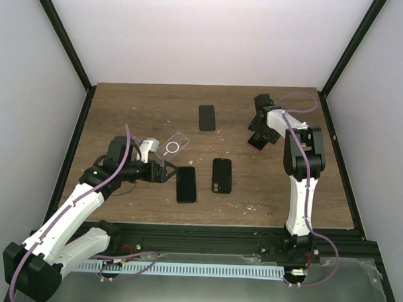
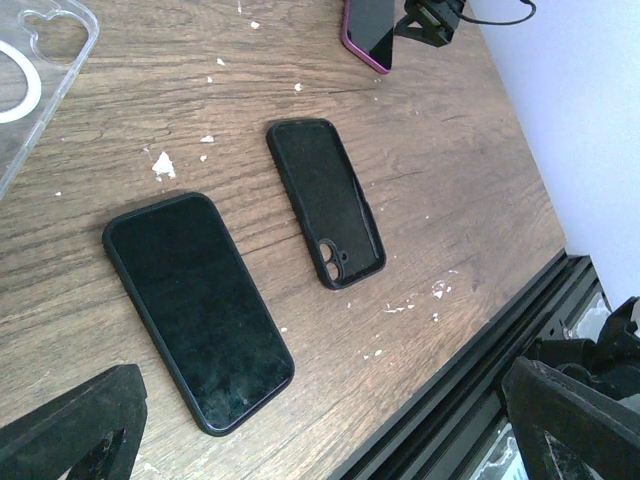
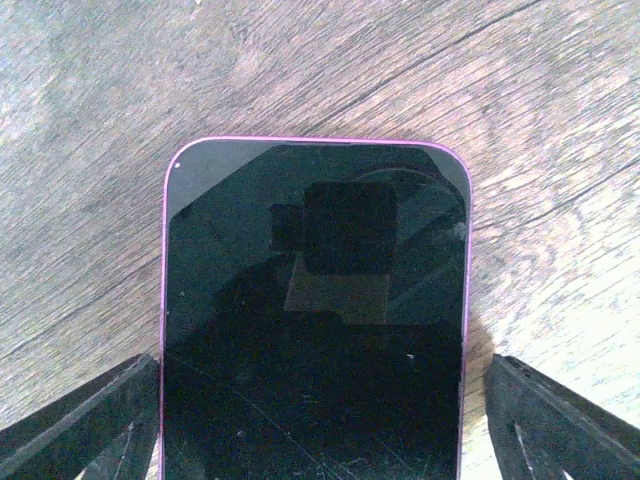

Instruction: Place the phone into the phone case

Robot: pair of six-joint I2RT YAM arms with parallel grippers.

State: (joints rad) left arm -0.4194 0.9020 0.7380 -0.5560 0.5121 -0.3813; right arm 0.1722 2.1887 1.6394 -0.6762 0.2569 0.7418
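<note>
pink-rimmed phone [image 3: 315, 300] lies inside spread right pincer [image 3: 320, 430], right edge free.

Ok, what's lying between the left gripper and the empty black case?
The black phone lies flat between the open left gripper and the empty black case; the top view shows it best.

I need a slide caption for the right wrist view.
Open right claw straddling a purple-edged phone over the wooden table.

The left arm [image 1: 70, 216] and right arm [image 1: 299, 194] have white shells and black joints. A purple cable [image 1: 124, 158] runs along each; a green light [image 1: 95, 173] shows on the left.
</note>
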